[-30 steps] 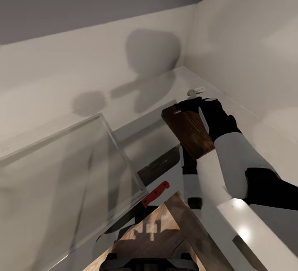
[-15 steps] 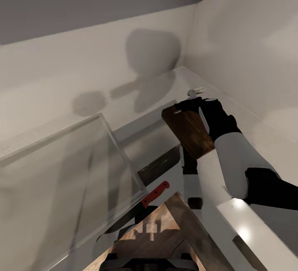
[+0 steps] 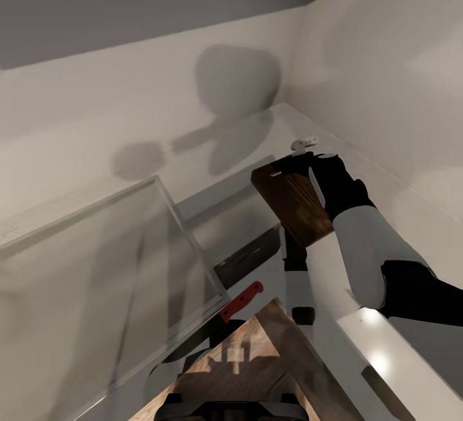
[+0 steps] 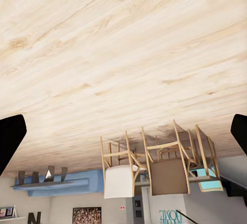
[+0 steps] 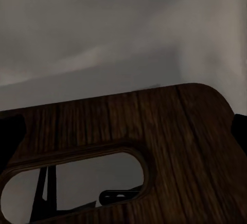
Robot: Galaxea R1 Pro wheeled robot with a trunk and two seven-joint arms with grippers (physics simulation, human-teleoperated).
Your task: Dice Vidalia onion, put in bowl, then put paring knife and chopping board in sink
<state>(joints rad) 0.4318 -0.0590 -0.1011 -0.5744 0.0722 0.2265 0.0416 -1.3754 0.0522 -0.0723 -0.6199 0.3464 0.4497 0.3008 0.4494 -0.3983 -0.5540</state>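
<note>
Only the right gripper's fingers have moved since a second ago. In the sink (image 3: 96, 266), the right gripper (image 3: 308, 167) has let go of the chopping board (image 3: 292, 205); the paring knife (image 3: 241, 300) already lies there. Next: draw the right gripper back from the board. Left gripper (image 4: 123, 136) hangs released.

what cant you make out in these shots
- Knife: head view, blade tip lost behind the sink's translucent wall.
- Right gripper: head view, fingertips behind the board.
- Board: right wrist view, cut off by the frame edges.
- Left gripper: left wrist view, fingers at the edges, apart.
</note>
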